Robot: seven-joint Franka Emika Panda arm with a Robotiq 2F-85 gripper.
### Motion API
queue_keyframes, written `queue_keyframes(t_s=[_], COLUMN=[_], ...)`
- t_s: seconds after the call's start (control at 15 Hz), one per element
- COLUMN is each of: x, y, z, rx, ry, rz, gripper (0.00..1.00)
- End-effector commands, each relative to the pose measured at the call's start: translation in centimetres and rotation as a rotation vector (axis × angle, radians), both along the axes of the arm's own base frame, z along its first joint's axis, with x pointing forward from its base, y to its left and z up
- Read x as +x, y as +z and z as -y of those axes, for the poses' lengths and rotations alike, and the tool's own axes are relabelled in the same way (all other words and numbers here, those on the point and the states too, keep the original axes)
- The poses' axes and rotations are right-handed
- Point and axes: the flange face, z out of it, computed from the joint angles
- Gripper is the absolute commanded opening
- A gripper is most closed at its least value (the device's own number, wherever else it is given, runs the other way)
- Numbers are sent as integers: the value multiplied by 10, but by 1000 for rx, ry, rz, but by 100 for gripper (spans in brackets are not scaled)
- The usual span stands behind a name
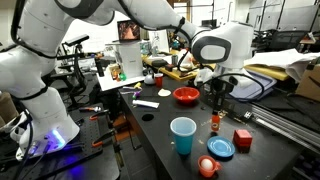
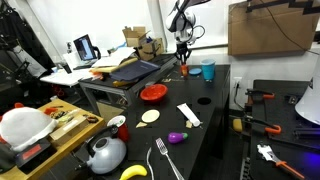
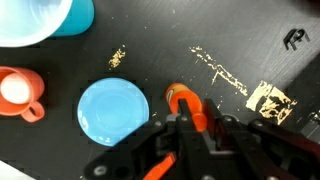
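Between the fingers: a small orange bottle (image 1: 215,124) is standing upright on the black table (image 1: 150,150), seen from above in the wrist view (image 3: 178,97).
Gripper (image 1: 217,108): it is hanging straight above the bottle, and its fingers (image 3: 205,125) are clenching around the bottle's top.
Just beside the bottle: a blue plate (image 3: 113,108) is lying flat, close to the bottle but not touching it; in an exterior view it is sitting toward the camera (image 1: 221,148).
Past the plate: an orange mug (image 3: 20,92) is holding something white and round, and it is sitting apart from the plate's rim (image 1: 208,166).
Blue cup (image 1: 183,135): it is standing upright and open, near the plate and mug, and it is filling the top corner of the wrist view (image 3: 35,20).
Red cube (image 1: 243,138): it is resting on the far side of the bottle from the cup.
Red bowl (image 1: 186,96): it is sitting well apart, farther back on the table, also showing in an exterior view (image 2: 153,93).
Crowding: plate, cup and cube are ringing the bottle on the table.
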Motion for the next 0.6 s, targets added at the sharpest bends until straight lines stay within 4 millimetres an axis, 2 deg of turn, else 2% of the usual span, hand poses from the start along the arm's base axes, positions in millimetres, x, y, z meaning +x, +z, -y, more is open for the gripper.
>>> queue_keyframes(t_s=[0.0,0.07,0.13,0.53], x=[5,5,6,14], y=[0,0,0,13], z=[3,3,1,-19], rx=[-13,-11,-14,-43], ry=[-32,-31,-28,22], rz=[9,9,7,14], gripper=[5,45,46,90])
